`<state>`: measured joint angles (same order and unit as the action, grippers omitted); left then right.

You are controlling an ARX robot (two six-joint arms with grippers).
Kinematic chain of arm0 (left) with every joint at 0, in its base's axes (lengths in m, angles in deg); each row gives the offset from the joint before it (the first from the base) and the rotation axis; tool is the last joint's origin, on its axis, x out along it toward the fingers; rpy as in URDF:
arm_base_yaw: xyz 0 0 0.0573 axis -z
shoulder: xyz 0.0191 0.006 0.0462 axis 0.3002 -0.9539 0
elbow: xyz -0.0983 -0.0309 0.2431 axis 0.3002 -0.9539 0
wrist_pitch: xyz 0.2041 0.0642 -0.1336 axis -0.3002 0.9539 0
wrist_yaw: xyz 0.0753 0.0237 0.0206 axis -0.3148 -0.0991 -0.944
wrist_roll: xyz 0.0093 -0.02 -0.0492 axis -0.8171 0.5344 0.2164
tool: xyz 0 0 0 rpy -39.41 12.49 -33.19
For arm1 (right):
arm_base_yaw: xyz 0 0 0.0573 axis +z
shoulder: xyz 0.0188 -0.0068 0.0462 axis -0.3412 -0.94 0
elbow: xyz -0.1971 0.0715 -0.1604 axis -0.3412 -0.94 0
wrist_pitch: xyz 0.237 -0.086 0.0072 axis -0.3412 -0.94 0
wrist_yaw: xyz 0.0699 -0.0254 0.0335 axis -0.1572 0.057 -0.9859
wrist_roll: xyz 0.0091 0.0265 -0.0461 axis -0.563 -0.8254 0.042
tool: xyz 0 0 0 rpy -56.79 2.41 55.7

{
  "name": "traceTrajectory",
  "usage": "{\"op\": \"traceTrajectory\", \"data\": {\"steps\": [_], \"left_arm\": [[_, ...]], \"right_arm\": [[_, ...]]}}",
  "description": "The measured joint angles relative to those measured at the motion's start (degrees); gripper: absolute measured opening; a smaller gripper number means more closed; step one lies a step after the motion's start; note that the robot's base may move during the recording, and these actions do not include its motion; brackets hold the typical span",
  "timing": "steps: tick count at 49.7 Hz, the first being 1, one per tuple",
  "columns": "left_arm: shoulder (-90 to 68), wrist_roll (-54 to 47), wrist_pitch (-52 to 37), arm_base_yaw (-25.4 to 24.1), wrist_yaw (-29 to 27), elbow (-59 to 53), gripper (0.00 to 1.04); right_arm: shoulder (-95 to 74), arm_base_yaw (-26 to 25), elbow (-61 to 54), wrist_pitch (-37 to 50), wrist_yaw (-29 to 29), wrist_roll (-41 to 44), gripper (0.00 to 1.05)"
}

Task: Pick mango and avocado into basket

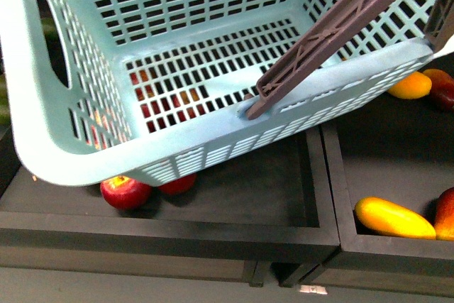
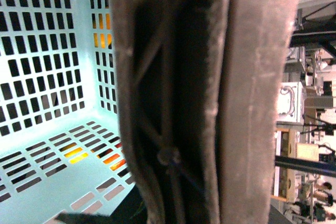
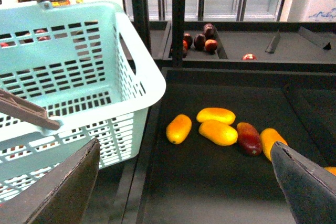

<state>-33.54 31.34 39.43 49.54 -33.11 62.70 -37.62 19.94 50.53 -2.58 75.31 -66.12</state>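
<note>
The light teal basket [image 1: 85,140] hangs tilted above the dark shelf bins and is empty. Its brown-grey handle [image 1: 333,33] slants across its near rim. That same handle [image 2: 210,98] fills the left wrist view, and my left gripper is shut on it with its fingers hidden. My right gripper [image 3: 186,192] is open over a bin to the right of the basket [image 3: 79,77]. Beyond its fingers [image 3: 68,187] lie several yellow-orange mangoes [image 3: 218,132]. Several mangoes lie in the near right bin. The avocado is out of view.
Red apples [image 1: 125,191] sit in the bin [image 1: 234,235] under the basket. A dark red mango [image 3: 249,138] lies among the yellow ones. Dark fruits [image 3: 199,40] lie in a rear bin, too small to identify. Black shelf posts [image 3: 178,19] rise behind the bins.
</note>
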Motion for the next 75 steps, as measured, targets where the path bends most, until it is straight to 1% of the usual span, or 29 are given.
{"op": "traceTrajectory", "data": {"steps": [16,18,19,20,21,22,24,28,31,36,41,48,57,71,75], "left_arm": [[0.52,-1.31,-0.42,0.63,0.39,0.00,0.15],[0.52,-1.40,-0.42,0.57,0.20,0.00,0.15],[0.52,-1.49,-0.42,0.52,0.11,0.00,0.15],[0.52,-1.55,-0.39,0.50,0.07,0.00,0.15],[0.52,-1.68,-0.39,0.50,-0.02,0.00,0.15],[0.52,-1.75,-0.42,0.52,0.00,-0.02,0.15],[0.52,-1.79,-0.42,0.55,0.22,0.00,0.15],[0.52,-1.68,-0.39,0.55,0.48,-0.02,0.15],[0.55,-1.79,-0.42,0.55,0.44,-0.02,0.15],[0.55,-1.75,-0.42,0.55,0.44,-0.02,0.15],[0.55,-1.79,-0.42,0.55,0.37,-0.02,0.15],[0.55,-1.77,-0.42,0.55,0.39,-0.02,0.15],[0.55,-1.77,-0.42,0.55,0.46,-0.02,0.15],[0.55,-1.77,-0.42,0.55,0.39,-0.02,0.15],[0.55,-1.79,-0.42,0.55,0.39,-0.02,0.15]], "right_arm": [[-0.24,-0.07,0.09,-0.33,-0.31,-0.22,0.96],[-1.73,-0.61,1.38,-3.98,-2.47,-1.07,0.96],[-4.57,-1.49,3.21,-8.79,-4.02,-2.10,0.96],[-6.86,-2.19,4.31,-11.17,-4.90,-2.40,0.96],[-10.40,-3.43,5.46,-13.05,-6.43,-3.17,0.96],[-12.48,-4.28,5.84,-13.05,-7.02,-3.52,0.96],[-16.46,-6.51,6.43,-11.72,-8.35,-4.02,0.96],[-26.05,-12.79,8.72,-4.52,-11.23,-4.96,0.96],[-34.21,-16.81,10.80,2.34,-11.41,-4.94,0.96],[-50.53,-22.12,15.87,12.83,-11.72,-5.86,0.96],[-70.79,-26.01,24.72,20.41,-8.48,-8.04,0.96],[-93.59,-28.35,37.99,22.45,-2.84,-8.41,0.96],[-110.90,-29.94,52.17,19.04,2.60,-9.03,0.96],[-130.40,-32.04,74.77,10.51,6.14,-10.45,0.96],[-133.98,-32.76,79.52,8.31,6.88,-11.23,0.96]]}}
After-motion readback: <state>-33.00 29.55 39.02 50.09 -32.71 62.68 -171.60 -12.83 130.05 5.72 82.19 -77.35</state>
